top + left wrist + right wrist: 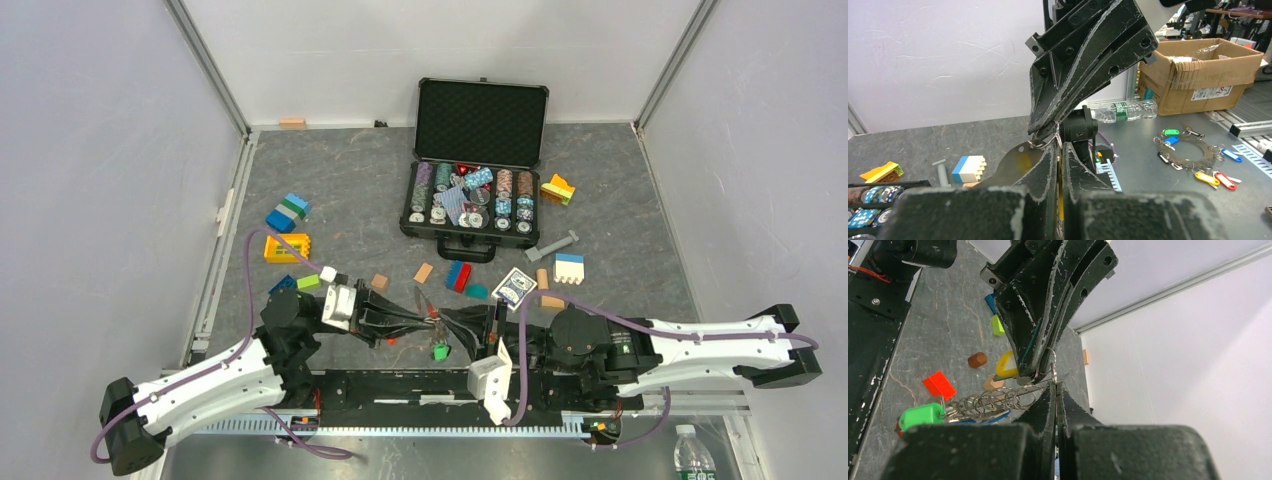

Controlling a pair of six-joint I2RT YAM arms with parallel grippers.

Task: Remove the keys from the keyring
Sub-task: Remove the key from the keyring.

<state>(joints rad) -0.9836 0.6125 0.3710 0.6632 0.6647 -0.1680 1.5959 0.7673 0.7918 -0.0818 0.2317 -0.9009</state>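
Observation:
My two grippers meet tip to tip high above the table's near side. The left gripper [425, 322] [1060, 146] is shut on a yellow-headed key [1007, 365], which shows as a yellow strip between its fingers. The right gripper [449, 326] [1056, 385] is shut on a thin wire keyring [1052, 371] at its tips. Behind them trails a chain of several small silver rings [998, 400] carrying a green-headed key [920, 416] [440, 351] and a blue-headed key [993, 417]. A flat metal plate [1013, 165] hangs beside the left fingers.
An open black case of poker chips [480, 190] stands at the back centre. Coloured toy blocks [287, 212] lie scattered at left and middle, with a red block [939, 385] close by. A playing card [515, 288] and a blue-white block [569, 268] lie right of centre.

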